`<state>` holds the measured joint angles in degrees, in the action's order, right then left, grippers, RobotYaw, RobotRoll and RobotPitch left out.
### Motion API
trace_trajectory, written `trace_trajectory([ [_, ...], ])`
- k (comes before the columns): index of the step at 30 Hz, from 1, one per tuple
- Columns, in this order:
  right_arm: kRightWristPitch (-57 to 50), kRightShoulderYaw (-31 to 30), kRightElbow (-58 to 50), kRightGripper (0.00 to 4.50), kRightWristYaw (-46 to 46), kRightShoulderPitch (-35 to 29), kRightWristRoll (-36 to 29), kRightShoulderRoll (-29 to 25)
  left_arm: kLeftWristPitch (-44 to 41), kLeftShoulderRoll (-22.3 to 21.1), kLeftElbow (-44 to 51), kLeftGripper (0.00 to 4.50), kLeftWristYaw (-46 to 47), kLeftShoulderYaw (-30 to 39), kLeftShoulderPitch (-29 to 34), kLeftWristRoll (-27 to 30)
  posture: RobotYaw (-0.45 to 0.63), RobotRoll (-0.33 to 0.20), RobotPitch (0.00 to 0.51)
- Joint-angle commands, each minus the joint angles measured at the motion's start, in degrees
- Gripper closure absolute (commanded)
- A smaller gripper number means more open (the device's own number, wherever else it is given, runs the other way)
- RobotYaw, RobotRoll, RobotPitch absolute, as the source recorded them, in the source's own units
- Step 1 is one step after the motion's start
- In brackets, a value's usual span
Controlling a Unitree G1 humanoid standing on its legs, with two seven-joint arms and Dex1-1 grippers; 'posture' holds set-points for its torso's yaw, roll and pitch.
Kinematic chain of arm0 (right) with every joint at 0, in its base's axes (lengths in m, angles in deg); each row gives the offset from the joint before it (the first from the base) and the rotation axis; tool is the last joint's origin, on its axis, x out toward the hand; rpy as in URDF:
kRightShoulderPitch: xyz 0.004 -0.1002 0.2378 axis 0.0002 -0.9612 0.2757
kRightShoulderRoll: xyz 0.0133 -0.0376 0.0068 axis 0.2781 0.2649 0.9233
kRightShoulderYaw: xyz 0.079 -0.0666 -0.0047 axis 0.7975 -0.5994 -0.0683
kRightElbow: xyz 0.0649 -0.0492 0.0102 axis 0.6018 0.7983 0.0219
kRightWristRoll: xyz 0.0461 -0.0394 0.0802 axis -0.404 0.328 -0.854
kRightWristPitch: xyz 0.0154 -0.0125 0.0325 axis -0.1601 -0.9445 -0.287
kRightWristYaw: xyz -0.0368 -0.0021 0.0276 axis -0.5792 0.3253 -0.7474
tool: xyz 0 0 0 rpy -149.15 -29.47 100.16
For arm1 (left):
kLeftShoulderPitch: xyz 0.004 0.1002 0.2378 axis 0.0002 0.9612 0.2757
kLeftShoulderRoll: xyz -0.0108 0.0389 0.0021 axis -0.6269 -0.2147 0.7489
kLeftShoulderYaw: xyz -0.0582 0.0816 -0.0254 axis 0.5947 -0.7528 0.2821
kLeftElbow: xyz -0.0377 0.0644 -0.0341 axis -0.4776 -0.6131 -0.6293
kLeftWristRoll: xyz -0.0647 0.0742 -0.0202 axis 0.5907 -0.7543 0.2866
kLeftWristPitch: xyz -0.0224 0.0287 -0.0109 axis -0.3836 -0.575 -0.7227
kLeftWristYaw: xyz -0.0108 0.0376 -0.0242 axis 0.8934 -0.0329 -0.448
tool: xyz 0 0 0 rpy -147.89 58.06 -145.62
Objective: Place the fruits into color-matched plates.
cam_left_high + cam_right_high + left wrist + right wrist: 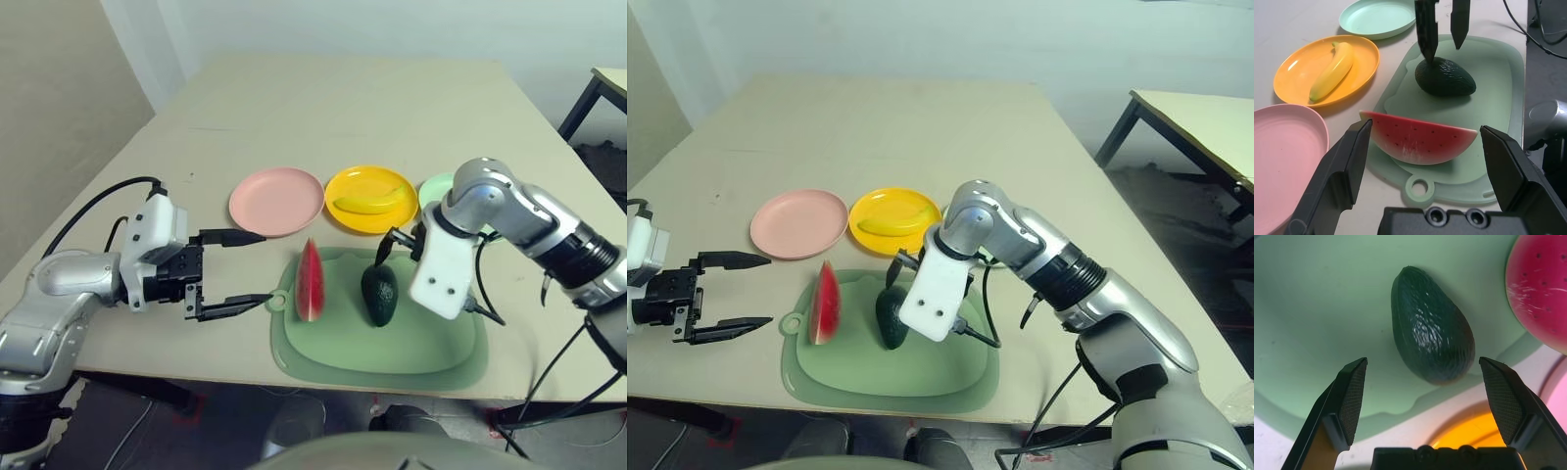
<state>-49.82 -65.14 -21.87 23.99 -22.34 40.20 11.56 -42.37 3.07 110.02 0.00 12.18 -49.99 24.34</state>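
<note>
The right gripper (1420, 396) is held wide open, empty, above the dark green toy avocado (1431, 340) on the green cutting mat (431, 343); the left gripper (1422, 166) is likewise spread, empty, toward the red watermelon wedge (1420, 139).

Even bright light, soft shadows, sharp focus, mild avocado (1431, 335) glare

The left arm lay low along the table's left edge, its silver forearm bent inward at the elbow. The left gripper (236, 268) pointed across toward the table's middle, nearly level, its two black fingers spread wide, one farther from the robot than the other, with nothing between them. The right arm reached in from the right edge, its elbow raised and its wrist bent steeply downward. The right gripper (1422, 399) pointed at the tabletop, jaws wide apart and empty.
</note>
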Motion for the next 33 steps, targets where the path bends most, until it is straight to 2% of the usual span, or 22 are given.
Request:
trace_trajectory([
  [1, 0.0, -0.4, 0.7, 0.05, 0.1, -0.6, 1.1, 1.1, 0.2, -0.6, 0.5, 0.00, -0.3, -0.7, 0.3, -0.1, 0.23, 0.000, 0.000],
  [24, -0.3, -1.2, 5.4, 0.05, -1.5, -2.8, 6.1, 5.4, 0.7, -0.3, 1.3, 0.00, 0.1, -0.8, 1.9, -0.7, 0.24, 0.000, 0.000],
  [33, -12.0, -0.1, 0.2, 0.05, 0.0, -5.0, 6.3, 4.9, 0.9, -0.4, 1.3, 0.00, -0.2, -0.9, 2.0, -0.8, 0.23, 0.000, 0.000],
])
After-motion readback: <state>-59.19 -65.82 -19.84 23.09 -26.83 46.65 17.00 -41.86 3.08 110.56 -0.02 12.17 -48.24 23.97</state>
